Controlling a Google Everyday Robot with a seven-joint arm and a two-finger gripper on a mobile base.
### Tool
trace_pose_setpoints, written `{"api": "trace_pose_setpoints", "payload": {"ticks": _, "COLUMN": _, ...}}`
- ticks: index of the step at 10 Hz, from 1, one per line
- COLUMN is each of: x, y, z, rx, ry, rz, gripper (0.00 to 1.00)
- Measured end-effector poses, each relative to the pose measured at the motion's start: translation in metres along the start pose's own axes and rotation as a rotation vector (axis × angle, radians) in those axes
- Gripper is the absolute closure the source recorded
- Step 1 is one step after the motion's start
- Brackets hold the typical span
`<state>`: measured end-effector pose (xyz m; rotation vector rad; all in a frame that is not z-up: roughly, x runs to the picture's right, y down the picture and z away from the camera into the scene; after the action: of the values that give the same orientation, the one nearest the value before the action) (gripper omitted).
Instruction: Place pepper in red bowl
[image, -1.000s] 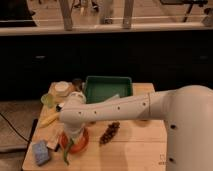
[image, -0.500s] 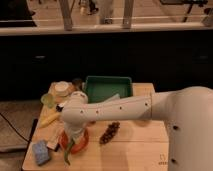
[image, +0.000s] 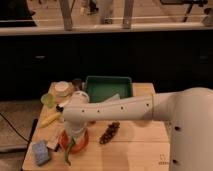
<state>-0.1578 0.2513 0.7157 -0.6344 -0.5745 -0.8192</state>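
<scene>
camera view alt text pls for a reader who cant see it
A white robot arm reaches across a wooden table, its gripper shut and down at the red bowl, where the green pepper pokes out over the front rim. A green tray sits behind, a blue sponge beside the bowl.

White robot arm (image: 120, 107), smooth rounded segments dotted with small dark screws (bulky shoulder, right); tool (image: 75, 136) at its lower-left end.

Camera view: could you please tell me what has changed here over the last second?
The hand, low over the small orange-red bowl, has drawn shut; whether it grips the slender green pepper is unclear. The white arm and the pepper shifted slightly right; the bowl and the green rectangular tray stayed where they were.
</scene>
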Motion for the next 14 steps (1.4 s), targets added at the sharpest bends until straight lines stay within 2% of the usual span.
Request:
{"api": "trace_pose_setpoints", "payload": {"ticks": 7, "x": 0.004, "y": 0.001, "z": -0.002, "rx": 0.000, "ry": -0.020, "rz": -0.001, "gripper": 0.92}}
{"api": "trace_pose_setpoints", "payload": {"ticks": 10, "x": 0.008, "y": 0.002, "z": -0.003, "rx": -0.001, "ry": -0.027, "rz": 0.008, "gripper": 0.79}}
{"api": "trace_pose_setpoints", "payload": {"ticks": 14, "x": 0.013, "y": 0.001, "z": -0.005, "rx": 0.000, "ry": -0.036, "rz": 0.023, "gripper": 0.78}}
